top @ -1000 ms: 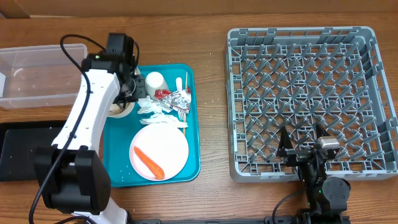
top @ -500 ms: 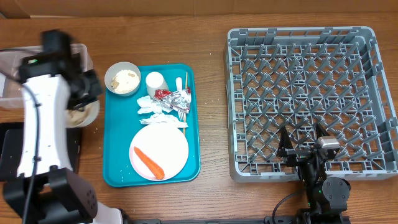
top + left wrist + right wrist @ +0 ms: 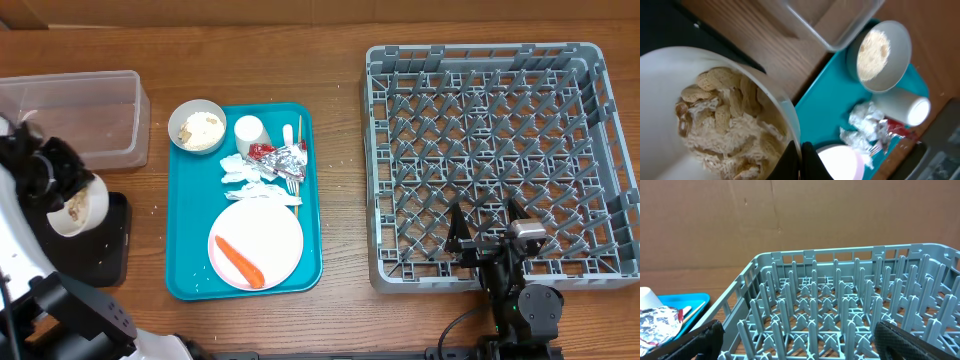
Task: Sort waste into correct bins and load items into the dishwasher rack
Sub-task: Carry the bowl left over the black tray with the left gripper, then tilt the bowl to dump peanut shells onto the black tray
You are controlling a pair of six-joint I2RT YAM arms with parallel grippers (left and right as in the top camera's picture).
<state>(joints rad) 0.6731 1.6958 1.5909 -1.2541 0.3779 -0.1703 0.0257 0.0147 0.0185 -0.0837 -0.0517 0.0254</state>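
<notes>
White bowl [image 3: 68,226] with beige scraps [image 3: 76,207] is noted overhead at 9 o'clock of the table, pinched at its rim by the left gripper [image 3: 60,190], whose jaws are closed hard on it. It is held over the 12 o'clock end of the black tray [image 3: 108,255]. The tub [image 3: 75,120] lies at 12 o'clock from it.

On the teal tray [image 3: 190,262] a second bowl [image 3: 197,127] is seen at 11 o'clock. The cup [image 3: 248,130] and stick [image 3: 299,130] are at 12. Wrapper [image 3: 260,150], foil [image 3: 289,157] and napkins [image 3: 245,175] are bunched at centre. The plate [image 3: 272,232] with the carrot [image 3: 240,262] is at 6.

The rack [image 3: 480,110] is set at 3 o'clock of the table. The right gripper [image 3: 485,215] is hung over its 6 o'clock rim, spread wide, nothing held.

Left wrist: the fingers are seen clamped on the bowl's rim at 6 o'clock of frame. The second bowl and cup are seen at 2 o'clock.

Right wrist: the fingers are parted to the lower corners, with only rack pegs seen between. A teal tray corner is seen at 8 o'clock.
</notes>
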